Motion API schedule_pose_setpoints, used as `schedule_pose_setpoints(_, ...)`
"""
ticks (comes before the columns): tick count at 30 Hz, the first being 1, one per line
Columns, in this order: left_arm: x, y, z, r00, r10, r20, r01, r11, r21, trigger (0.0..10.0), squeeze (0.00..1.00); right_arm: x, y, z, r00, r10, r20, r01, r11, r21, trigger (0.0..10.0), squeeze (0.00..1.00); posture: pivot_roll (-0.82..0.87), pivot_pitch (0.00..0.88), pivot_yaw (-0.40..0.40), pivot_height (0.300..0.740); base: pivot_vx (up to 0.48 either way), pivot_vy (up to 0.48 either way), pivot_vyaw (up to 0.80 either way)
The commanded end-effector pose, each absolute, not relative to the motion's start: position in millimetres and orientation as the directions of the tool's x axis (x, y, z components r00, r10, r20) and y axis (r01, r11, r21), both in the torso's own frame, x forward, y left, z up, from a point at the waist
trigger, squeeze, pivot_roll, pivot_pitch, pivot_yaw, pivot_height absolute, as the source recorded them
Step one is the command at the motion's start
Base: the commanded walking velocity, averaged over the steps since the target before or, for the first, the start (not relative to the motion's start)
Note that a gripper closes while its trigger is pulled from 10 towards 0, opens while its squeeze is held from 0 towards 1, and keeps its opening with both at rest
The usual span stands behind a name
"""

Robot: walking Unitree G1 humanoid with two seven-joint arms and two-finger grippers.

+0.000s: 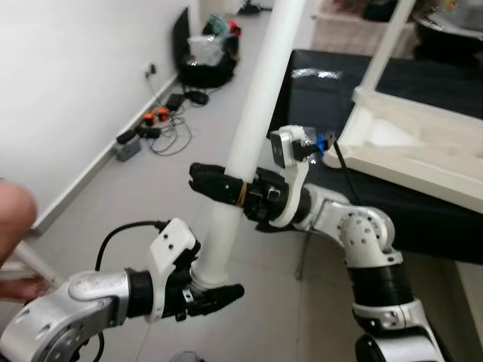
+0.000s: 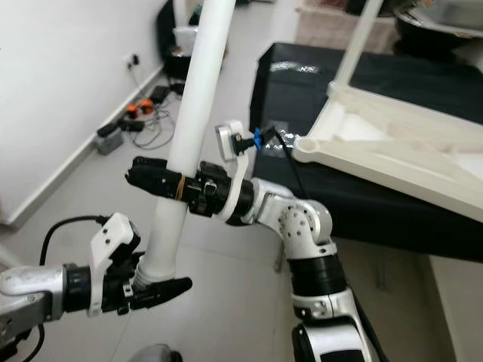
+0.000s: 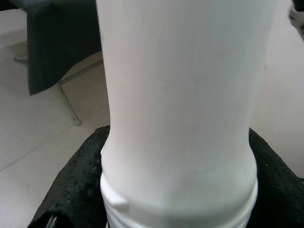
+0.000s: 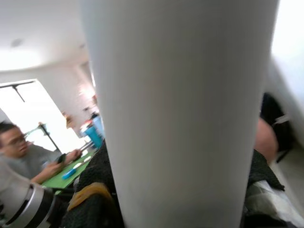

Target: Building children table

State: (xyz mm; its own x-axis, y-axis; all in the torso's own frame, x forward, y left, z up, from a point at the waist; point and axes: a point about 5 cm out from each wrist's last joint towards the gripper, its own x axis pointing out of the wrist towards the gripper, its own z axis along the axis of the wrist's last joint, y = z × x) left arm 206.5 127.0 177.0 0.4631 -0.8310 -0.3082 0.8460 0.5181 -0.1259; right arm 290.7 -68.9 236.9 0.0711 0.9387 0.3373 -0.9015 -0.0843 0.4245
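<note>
The white table leg [image 1: 253, 113] stands nearly upright at the scene's centre, leaning toward 1 o'clock. The left gripper [image 1: 215, 292] pinches its threaded lower end at 6 o'clock; the right gripper [image 1: 219, 185] clamps it mid-length. At 3 o'clock the upturned white tabletop [image 1: 407, 154] rests on a black-covered table [image 1: 423, 83].

White leg [image 1: 253, 121] runs past top edge, upper end unseen. Tabletop [image 2: 392, 139] cut by right edge. Person's leg [image 1: 13, 219] cropped at left edge. Floor clutter [image 1: 155, 124] includes tangled cables.
</note>
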Motion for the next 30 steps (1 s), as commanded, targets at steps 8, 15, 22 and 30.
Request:
schedule_pose_setpoints(8, 224, 131, 180, 0.601, -0.745, -0.291, 0.775, 0.632, -0.017, 10.0, 1.0, 304, -73, 239, 0.193, 0.917, 0.35, -0.897, 0.021, 0.441, 0.0, 0.0, 0.07, 0.122, -0.029, 0.74, 0.0, 0.0, 0.0)
schedule_pose_setpoints(15, 244, 147, 188, 0.734, -0.631, -0.252, 0.661, 0.749, 0.051, 10.0, 0.0, 313, -79, 242, 0.27, 0.894, 0.357, -0.891, 0.091, 0.445, 0.0, 0.0, 0.07, 0.122, -0.03, 0.74, 0.0, 0.0, 0.0)
schedule_pose_setpoints(22, 262, 166, 203, 0.874, -0.457, -0.167, 0.482, 0.861, 0.162, 10.0, 0.0, 344, -95, 238, 0.548, 0.789, 0.278, -0.792, 0.384, 0.474, 0.0, 0.0, 0.07, 0.12, -0.029, 0.74, 0.0, 0.0, 0.0)
schedule_pose_setpoints(30, 270, 182, 215, 0.958, -0.278, -0.072, 0.287, 0.924, 0.254, 10.0, 0.0, 367, -126, 237, 0.788, 0.587, 0.188, -0.611, 0.704, 0.362, 0.0, 0.0, 0.08, 0.119, -0.032, 0.74, 0.0, 0.0, 0.0)
